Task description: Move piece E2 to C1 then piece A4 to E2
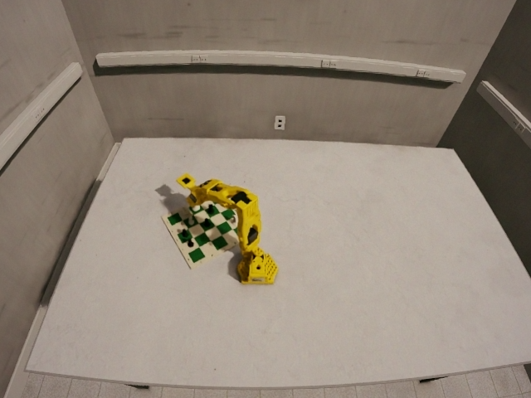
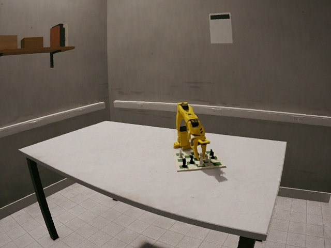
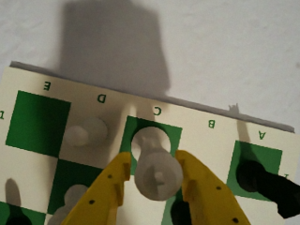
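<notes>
Now the white turned chess piece stands upright on the green C1 square of the green-and-cream chessboard, in the row along the lettered edge. Its round base sits inside the square as far as the wrist view shows. Its long axis is vertical, so that camera sees it almost end-on.

The yellow pincer straddles the piece's head, one jaw on each side, the piece off centre between them, close to the right jaw in the wrist view. The jaws stand slightly apart and look to flank the head rather than clamp it; I judge the piece released and resting on its own. The way out is therefore straight up along the piece's axis, since any sideways drift would push a jaw against the head.

A second white piece stands just beside on D1, and a black piece occupies the A file, well apart.

The yellow arm arches from its base on the grey tabletop beside the board, with the wrist pointed steeply down over the far edge row. The first move looks done; I cannot pick out the A4 piece with certainty.
</notes>
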Available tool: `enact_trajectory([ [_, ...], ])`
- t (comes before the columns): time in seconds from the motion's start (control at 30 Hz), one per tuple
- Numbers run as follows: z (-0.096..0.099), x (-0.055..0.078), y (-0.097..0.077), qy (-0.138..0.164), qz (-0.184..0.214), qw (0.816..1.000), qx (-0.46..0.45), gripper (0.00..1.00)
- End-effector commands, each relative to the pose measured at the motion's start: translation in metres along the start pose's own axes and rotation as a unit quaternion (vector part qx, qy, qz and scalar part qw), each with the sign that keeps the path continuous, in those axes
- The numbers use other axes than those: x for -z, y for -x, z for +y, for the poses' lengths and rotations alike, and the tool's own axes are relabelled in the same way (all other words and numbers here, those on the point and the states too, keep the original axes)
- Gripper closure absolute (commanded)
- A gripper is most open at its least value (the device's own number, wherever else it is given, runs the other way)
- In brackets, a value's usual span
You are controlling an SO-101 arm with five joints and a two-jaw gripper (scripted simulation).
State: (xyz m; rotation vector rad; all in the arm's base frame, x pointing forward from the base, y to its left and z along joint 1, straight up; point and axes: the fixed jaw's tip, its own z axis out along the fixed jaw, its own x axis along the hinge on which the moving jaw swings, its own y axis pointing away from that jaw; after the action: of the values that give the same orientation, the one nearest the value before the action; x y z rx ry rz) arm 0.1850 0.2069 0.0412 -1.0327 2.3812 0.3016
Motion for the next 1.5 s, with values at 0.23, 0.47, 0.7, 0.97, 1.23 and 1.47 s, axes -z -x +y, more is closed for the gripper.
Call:
enact_trajectory([
  [0.23, 0.002, -0.001, -0.004, 0.002, 0.012, 1.0, -0.002, 0.88],
  [0.47, 0.002, 0.006, 0.0, 0.003, 0.012, 1.0, -0.002, 0.88],
  [0.7, 0.002, 0.012, 0.004, 0.003, 0.012, 1.0, -0.002, 0.88],
  [0.97, 0.002, 0.025, 0.012, 0.003, 0.011, 1.0, -0.002, 0.88],
  [1.23, 0.002, 0.032, 0.016, 0.003, 0.011, 1.0, -0.002, 0.88],
  [1.47, 0.002, 0.037, 0.019, 0.003, 0.011, 1.0, -0.002, 0.88],
])
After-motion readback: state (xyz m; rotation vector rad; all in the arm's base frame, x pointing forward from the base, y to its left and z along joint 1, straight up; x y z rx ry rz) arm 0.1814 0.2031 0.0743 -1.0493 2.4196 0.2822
